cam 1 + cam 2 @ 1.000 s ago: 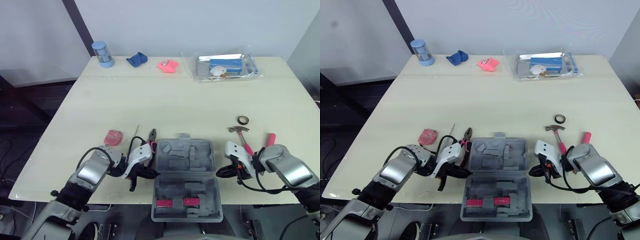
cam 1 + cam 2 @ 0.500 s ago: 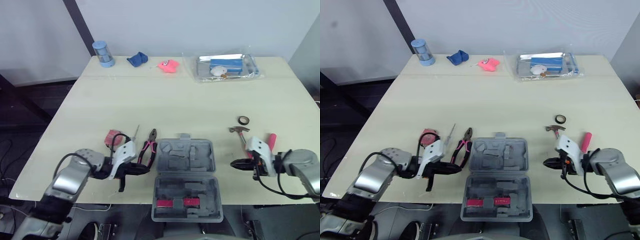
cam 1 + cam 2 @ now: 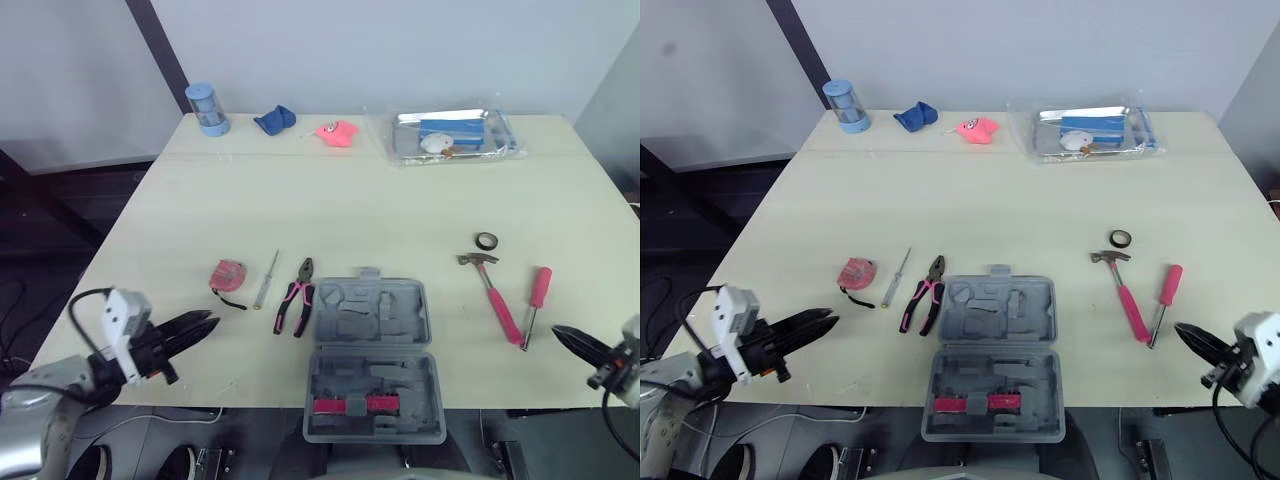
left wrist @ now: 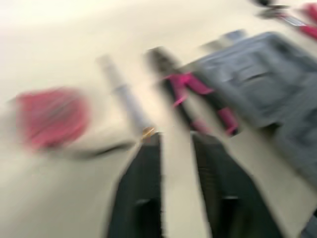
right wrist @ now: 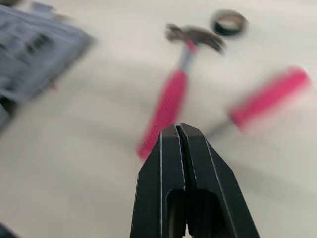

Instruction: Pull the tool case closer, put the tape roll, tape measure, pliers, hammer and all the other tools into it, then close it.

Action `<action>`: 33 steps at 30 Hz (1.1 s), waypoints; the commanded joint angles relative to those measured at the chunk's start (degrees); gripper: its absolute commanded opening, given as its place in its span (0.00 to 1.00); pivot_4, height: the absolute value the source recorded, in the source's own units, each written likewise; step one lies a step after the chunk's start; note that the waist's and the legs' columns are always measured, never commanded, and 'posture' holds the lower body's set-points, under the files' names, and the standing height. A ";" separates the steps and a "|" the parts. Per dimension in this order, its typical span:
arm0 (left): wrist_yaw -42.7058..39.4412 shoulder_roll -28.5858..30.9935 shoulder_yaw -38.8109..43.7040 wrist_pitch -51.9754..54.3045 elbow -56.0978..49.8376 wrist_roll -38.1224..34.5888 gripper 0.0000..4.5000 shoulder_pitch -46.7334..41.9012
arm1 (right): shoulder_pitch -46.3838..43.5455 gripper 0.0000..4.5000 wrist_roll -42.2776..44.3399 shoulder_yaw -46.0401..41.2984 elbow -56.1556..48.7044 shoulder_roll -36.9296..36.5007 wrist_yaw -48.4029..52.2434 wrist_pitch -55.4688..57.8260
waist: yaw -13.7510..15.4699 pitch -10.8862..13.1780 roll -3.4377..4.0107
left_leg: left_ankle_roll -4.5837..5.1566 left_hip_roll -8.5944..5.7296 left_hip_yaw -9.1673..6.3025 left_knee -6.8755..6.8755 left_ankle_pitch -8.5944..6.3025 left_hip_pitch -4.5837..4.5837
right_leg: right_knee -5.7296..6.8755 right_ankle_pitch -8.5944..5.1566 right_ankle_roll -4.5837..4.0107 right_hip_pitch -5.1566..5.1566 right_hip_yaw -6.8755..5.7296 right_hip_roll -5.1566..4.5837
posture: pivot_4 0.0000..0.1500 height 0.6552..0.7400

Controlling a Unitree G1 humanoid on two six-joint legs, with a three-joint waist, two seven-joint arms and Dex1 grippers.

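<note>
The grey tool case [image 3: 371, 312] lies open at the table's front edge, its near half holding pink pieces [image 3: 344, 405]. Left of it lie the pink-handled pliers [image 3: 297, 298], a thin small screwdriver [image 3: 265, 280] and the red tape measure [image 3: 227, 275]. To its right are the pink-handled hammer [image 3: 496, 292], a pink screwdriver [image 3: 536, 298] and the black tape roll [image 3: 487, 241]. My left gripper [image 3: 203, 326] hovers at the front left, narrowly open and empty, pointing at the small screwdriver [image 4: 124, 96]. Near the front right corner my right gripper [image 3: 566, 338] is shut and empty, short of the hammer [image 5: 171, 101].
Along the far edge stand a blue cylindrical container [image 3: 204, 107], a blue cloth [image 3: 273, 118], a pink toy [image 3: 337, 131] and a metal tray in a clear bag [image 3: 452, 135]. Bare tabletop spreads between these and the tools.
Both grippers have drawn away from the case's sides, the left one far to the left and the right one far to the right. The case and tools have stayed put.
</note>
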 commanded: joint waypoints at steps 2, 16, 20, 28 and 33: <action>0.45 -0.99 4.97 -6.10 5.46 1.05 0.76 3.74 | 4.08 0.27 -0.01 -4.96 6.20 -0.07 2.35 -8.42 | 0.02 -0.02 -0.02 | 0.00 0.01 0.04 0.00 0.00 0.03 | -0.01 -0.01 0.00 0.02 0.03 0.00 | 1.00 1.00; -3.78 0.04 5.47 -15.71 14.13 0.78 1.00 5.65 | 10.62 0.97 4.50 -7.09 0.68 -1.20 -0.21 -5.42 | -0.05 -0.08 -0.05 | 0.00 0.03 0.10 -0.04 0.00 0.08 | -0.04 -0.02 -0.01 0.05 0.09 0.01 | 1.00 1.00; -4.09 0.36 4.37 -12.51 9.34 -1.87 1.00 3.85 | 7.62 0.97 6.36 -5.43 -7.81 -5.26 -4.31 3.45 | -0.03 -0.10 -0.08 | 0.00 0.06 0.18 -0.02 0.00 0.11 | -0.02 -0.01 0.00 0.05 0.16 0.01 | 1.00 1.00; -2.41 0.46 -0.99 -4.81 -4.32 -6.84 1.00 -2.56 | -12.83 0.97 -1.61 8.59 -8.03 -19.75 -9.79 16.90 | 0.10 -0.07 -0.07 | -0.01 0.03 0.17 0.04 0.00 0.04 | -0.02 0.01 0.02 0.01 0.16 0.02 | 1.00 1.00; -3.52 1.27 -6.30 -3.59 -9.05 -6.74 1.00 -6.51 | -34.58 0.97 -9.77 25.00 5.15 -24.48 -2.63 14.99 | -0.17 0.03 0.03 | -0.01 0.03 0.15 0.03 0.00 0.00 | -0.05 0.01 0.01 -0.03 0.10 0.02 | 1.00 1.00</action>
